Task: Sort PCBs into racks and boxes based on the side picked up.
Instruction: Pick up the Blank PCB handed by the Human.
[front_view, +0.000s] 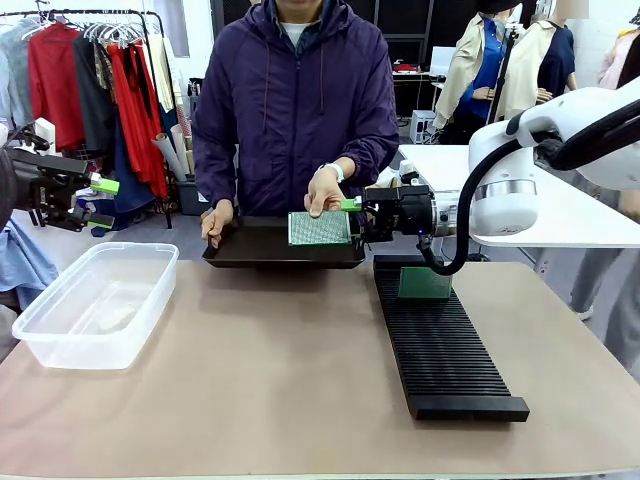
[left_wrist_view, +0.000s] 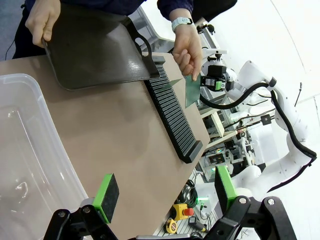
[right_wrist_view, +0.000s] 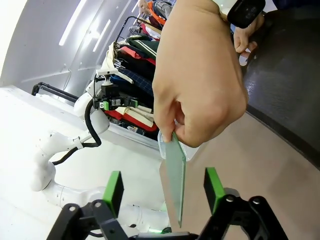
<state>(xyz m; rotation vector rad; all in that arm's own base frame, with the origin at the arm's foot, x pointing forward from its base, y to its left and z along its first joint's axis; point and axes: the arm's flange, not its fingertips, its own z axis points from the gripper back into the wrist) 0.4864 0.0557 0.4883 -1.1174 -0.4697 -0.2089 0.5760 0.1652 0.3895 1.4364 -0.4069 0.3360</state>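
A person's hand (front_view: 325, 190) holds a PCB (front_view: 320, 228) upright over the far edge of the table, its paler dotted face toward me. My right gripper (front_view: 358, 220) is at the board's right edge and open. In the right wrist view the PCB (right_wrist_view: 175, 175) hangs edge-on between the spread green pads (right_wrist_view: 114, 192), touching neither. A second PCB (front_view: 425, 283) stands in the far end of the black rack (front_view: 445, 350). My left gripper (front_view: 100, 200) hovers open and empty at the far left, above the clear box (front_view: 100, 300). The left wrist view looks down on the box (left_wrist_view: 30, 150).
The person's other hand (front_view: 215, 220) holds a dark smooth tray (front_view: 260, 250) at the table's far edge. A clothes rail with hanging garments stands behind at the left. A white table is behind at the right. Bare tan tabletop lies between box and rack.
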